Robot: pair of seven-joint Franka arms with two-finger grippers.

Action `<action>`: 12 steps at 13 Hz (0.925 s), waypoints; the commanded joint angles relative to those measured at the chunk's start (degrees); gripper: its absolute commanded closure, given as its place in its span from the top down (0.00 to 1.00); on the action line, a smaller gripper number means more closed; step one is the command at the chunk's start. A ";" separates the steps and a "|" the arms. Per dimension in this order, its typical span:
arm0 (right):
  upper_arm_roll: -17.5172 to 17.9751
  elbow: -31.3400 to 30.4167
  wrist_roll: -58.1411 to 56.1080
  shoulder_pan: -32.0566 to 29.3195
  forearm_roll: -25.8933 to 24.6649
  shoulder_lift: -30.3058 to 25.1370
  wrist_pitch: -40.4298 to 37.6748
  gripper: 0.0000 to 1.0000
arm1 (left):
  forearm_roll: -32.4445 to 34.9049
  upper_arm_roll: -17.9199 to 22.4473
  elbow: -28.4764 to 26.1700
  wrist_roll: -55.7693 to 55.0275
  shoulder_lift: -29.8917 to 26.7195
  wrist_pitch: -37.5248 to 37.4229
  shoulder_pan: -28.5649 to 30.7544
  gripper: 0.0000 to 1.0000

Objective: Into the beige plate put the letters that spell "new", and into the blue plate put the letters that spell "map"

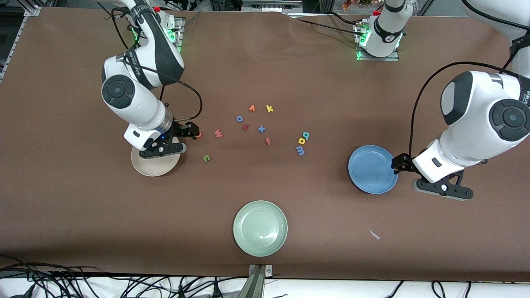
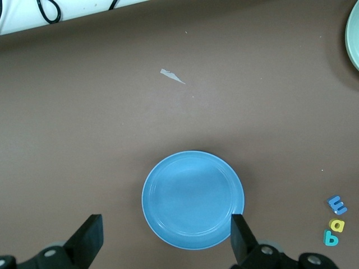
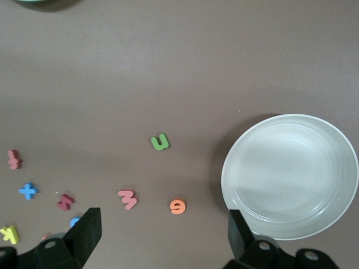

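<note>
Both grippers are hanging with fingers apart, right gripper [image 1: 188, 136] by the beige plate [image 1: 151, 167], left gripper [image 1: 399, 165] by the blue plate [image 1: 371, 169], probably lining up pickups.

letters m, a, p [image 1: 302, 143] beside blue plate [image 1: 371, 169] | n [image 1: 206, 158], w [image 1: 218, 133] beside beige plate [image 1: 154, 166], e [image 3: 178, 206] off the plate's 2 o'clock edge in front view

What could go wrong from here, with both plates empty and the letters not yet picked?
1. The teal foam p, yellow foam a and blue foam m lie tightly stacked; the open left gripper, hovering over the round blue plate, may nudge neighbours.
2. The orange foam e lies beside the round beige plate, so the open right gripper could bump the rim.
3. The red foam f and blue foam o are nearby decoys.
</note>
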 commanded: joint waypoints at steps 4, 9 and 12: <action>1.76 -15.90 -1.30 -0.73 -0.47 -1.03 19.09 1.00 | 1.25 -0.04 -0.61 0.43 -0.74 -1.35 0.41 1.00; 2.73 -24.09 -1.39 -0.47 -1.79 1.42 32.55 0.99 | 1.25 -0.04 -0.69 0.69 -0.74 -1.35 0.41 1.00; 2.91 -26.82 -1.30 -0.29 -1.79 3.01 36.69 0.99 | 1.25 -0.04 -0.69 0.78 -0.74 -1.44 0.41 1.00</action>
